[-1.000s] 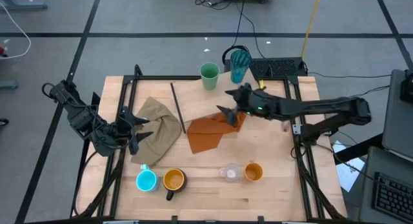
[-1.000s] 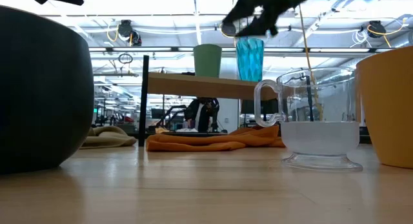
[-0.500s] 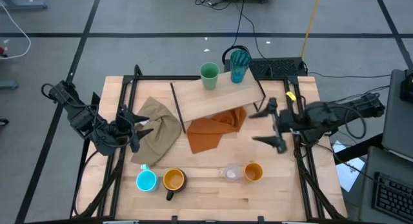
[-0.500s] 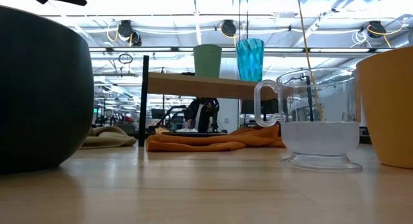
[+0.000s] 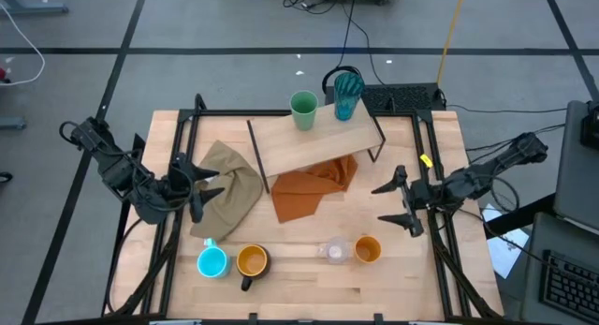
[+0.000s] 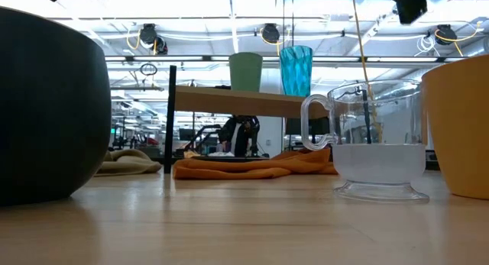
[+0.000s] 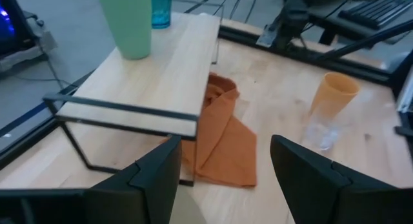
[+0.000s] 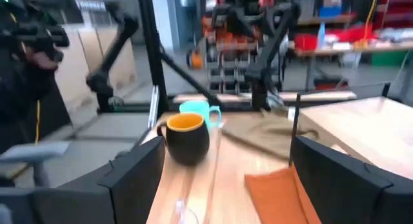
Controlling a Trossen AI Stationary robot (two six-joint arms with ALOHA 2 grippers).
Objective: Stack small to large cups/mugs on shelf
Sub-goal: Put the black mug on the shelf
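The light plywood shelf (image 5: 318, 142) stands on black legs at the table's far middle. A green cup (image 5: 303, 110) and a teal ribbed tumbler (image 5: 347, 94) stand upright on its far edge. Along the near edge stand a blue mug (image 5: 212, 262), a black mug with an orange inside (image 5: 252, 261), a small clear glass (image 5: 334, 251) and an orange cup (image 5: 368, 249). My left gripper (image 5: 208, 189) is open and empty over a tan cloth (image 5: 234, 189). My right gripper (image 5: 379, 203) is open and empty at the table's right, between the shelf and the orange cup.
An orange cloth (image 5: 314, 189) lies partly under the shelf. Black frame rails run along the table's left (image 5: 178, 175) and right (image 5: 435, 222) sides. A black keyboard (image 5: 402, 97) lies behind the table's far right corner.
My right gripper has drawn back from over the shelf beside the teal tumbler toward the table's right edge and a little toward the near edge. The cups and the shelf stand as before.
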